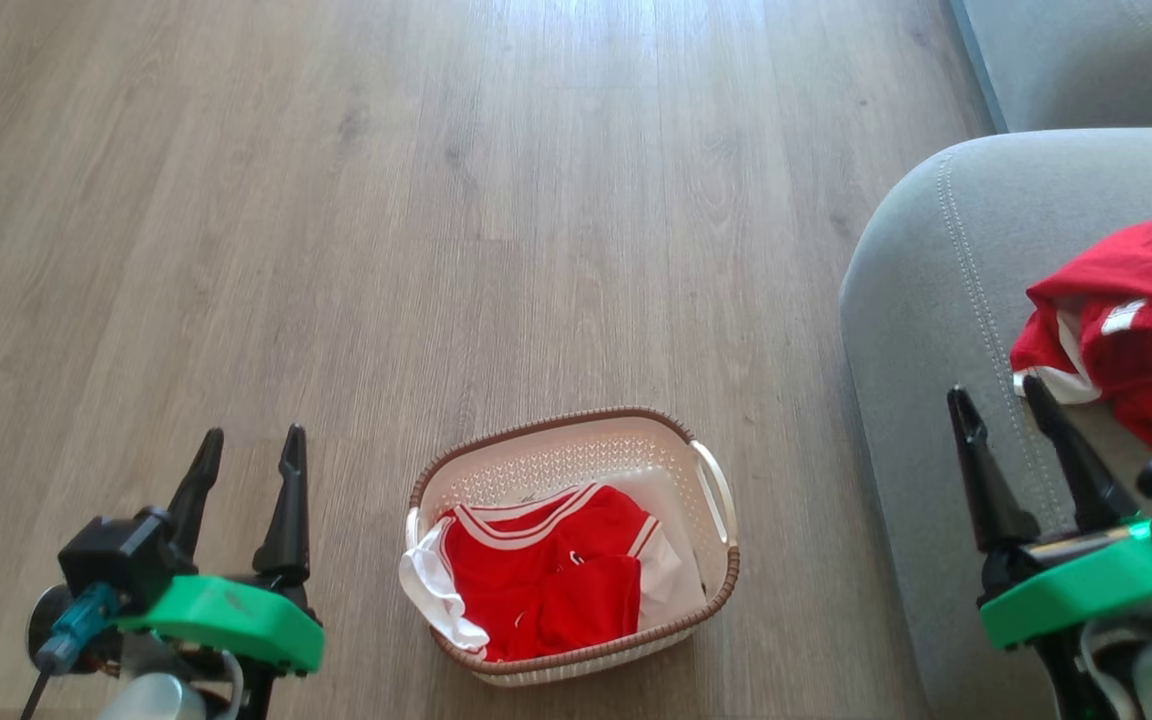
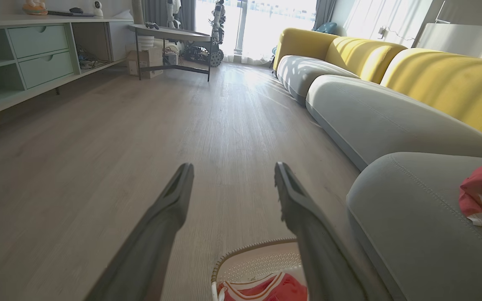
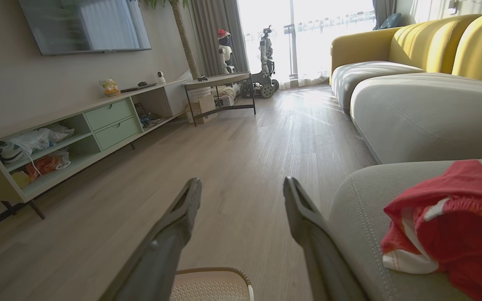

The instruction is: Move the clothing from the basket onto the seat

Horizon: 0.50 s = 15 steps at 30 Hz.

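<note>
1. Both end effectors are released, fingers spread, nothing in either. The left end effector [image 1: 253,435] is over the floor [image 1: 436,200]; the right end effector [image 1: 994,388] is over the front edge of the grey seat [image 1: 926,300].
2. One bunched red jersey [image 1: 1136,320] is already on the seat, just right of the R fingers.
3. The red-and-white jersey [image 1: 546,580] is in the basket [image 1: 556,420], which is on the floor btwn the two arms. It's heaped toward the near-left side, w/ a white panel spilling over the left rim.
4. The basket's long axis runs across my head view, slightly skewed. It lies right of the L fingers and left of and below the R ones.
5. My call: L arm looks nearer and the spilled edge faces it. Reach right and down w/ L.
</note>
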### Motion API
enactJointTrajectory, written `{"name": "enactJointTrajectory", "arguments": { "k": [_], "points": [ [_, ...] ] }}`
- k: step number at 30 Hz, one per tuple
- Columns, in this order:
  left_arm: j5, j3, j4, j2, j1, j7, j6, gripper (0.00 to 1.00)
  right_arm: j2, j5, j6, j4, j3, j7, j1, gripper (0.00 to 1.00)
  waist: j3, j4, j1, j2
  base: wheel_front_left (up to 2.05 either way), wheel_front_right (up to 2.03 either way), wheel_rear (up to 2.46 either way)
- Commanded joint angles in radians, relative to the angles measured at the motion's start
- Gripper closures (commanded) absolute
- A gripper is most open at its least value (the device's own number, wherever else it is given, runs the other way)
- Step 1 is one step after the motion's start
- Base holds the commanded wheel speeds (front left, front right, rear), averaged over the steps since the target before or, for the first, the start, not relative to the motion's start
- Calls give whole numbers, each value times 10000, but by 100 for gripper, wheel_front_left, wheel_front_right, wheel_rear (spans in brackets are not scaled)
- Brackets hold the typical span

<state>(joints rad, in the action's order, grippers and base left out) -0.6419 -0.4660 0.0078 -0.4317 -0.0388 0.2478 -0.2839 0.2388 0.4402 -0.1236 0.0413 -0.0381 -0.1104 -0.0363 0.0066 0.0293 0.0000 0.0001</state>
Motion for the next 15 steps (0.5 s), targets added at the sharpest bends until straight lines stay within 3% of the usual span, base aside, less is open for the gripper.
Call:
{"name": "enactJointTrajectory", "arguments": {
  "k": [1, 15],
  "points": [
    [124, 554, -262, -327, -375, 100, -93, 0, 114, -64, -71, 322, -185, -171, 113, 0, 3, 13, 0, -1, 0, 0, 0],
    [282, 868, -214, -137, -199, 131, -39, 0, -83, -527, -71, 94, -304, -741, 109, 0, 12, -77, 0, -1, 0, 0, 0]
  ]
}}
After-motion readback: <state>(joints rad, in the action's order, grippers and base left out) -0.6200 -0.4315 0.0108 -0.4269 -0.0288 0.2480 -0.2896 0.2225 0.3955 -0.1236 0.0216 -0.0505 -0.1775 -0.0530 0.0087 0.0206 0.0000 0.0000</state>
